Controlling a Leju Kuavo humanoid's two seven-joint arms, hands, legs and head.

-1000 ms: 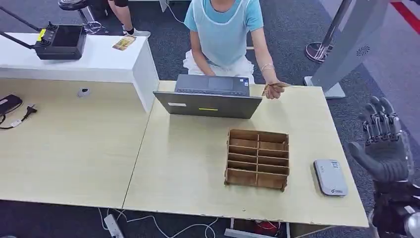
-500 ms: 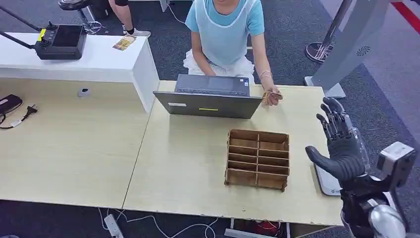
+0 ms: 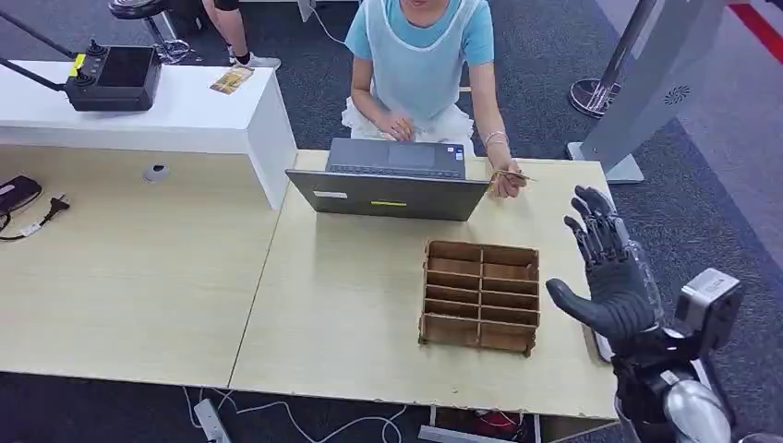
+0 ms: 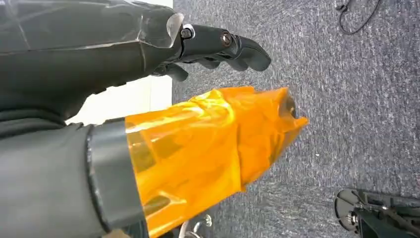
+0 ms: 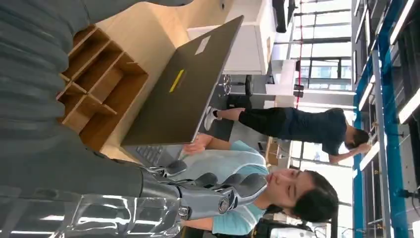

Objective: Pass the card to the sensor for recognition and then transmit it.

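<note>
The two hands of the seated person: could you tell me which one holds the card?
The hand beside the laptop's corner nearest the robot hand pinches the card; the other hand rests behind the laptop.

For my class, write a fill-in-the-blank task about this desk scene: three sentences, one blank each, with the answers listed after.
1. The person behind the laptop holds a ____ in one hand.
2. The wooden organizer stands between the laptop and the table's ____ edge.
3. The robot's right hand is raised with its fingers spread, holding ____.

Missing words: card; near; nothing
</note>
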